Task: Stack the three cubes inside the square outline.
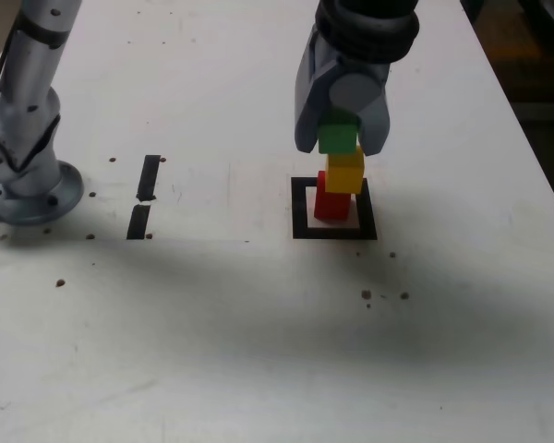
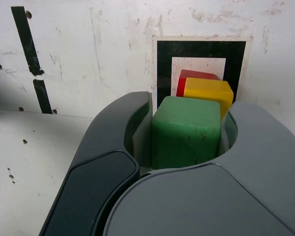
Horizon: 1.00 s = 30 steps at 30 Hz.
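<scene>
The grey 2-fingered hand (image 1: 340,138) is clamped on the small matte green cube (image 1: 338,138), holding it on top of, or just above, the matching yellow cube (image 1: 345,172); whether the 2 touch cannot be told. The yellow cube sits on the red cube (image 1: 331,202), which stands on the white centre of the thick black tape square outline (image 1: 301,210) on the white table (image 1: 258,341).

The stack is not true. In the exterior view the yellow cube is shifted toward 3 o'clock over the red one, and the green cube sits back toward 9 o'clock over the yellow; the wrist view shows the same stagger. I judge the main risk to be the release: if the green cube is let go while tilted or above the yellow face, it can slide off, and fingers dragging on withdrawal could topple all 3.

The red cube stands toward the 9 o'clock side of the white centre, near the tape. Room is generous: bare table lies around the outline, the 2 short black tape strips (image 1: 144,198) and the arm's round metal base (image 1: 37,189) are well apart at 9 o'clock, and the table edge at 3 o'clock is far
</scene>
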### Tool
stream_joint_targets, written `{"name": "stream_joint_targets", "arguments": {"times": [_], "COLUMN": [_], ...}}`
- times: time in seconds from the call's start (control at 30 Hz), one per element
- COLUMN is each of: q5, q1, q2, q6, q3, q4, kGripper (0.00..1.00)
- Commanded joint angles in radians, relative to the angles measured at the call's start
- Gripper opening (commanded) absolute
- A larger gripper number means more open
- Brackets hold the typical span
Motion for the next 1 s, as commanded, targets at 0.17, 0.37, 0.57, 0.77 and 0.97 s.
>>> {"name": "stream_joint_targets", "arguments": {"times": [0.17, 0.37, 0.57, 0.77, 0.97], "q5": [0.000, -0.010, -0.012, -0.018, -0.020], "q1": [0.013, 0.016, 0.016, 0.016, 0.016], "q2": [0.023, 0.037, 0.038, 0.034, 0.033], "q6": [0.005, 0.005, 0.006, 0.007, 0.008], "q3": [0.000, -0.001, -0.006, -0.016, -0.011], "q4": [0.008, 0.008, 0.006, 0.006, 0.006], "kGripper": [0.08, 0.11, 0.16, 0.32, 0.46]}}
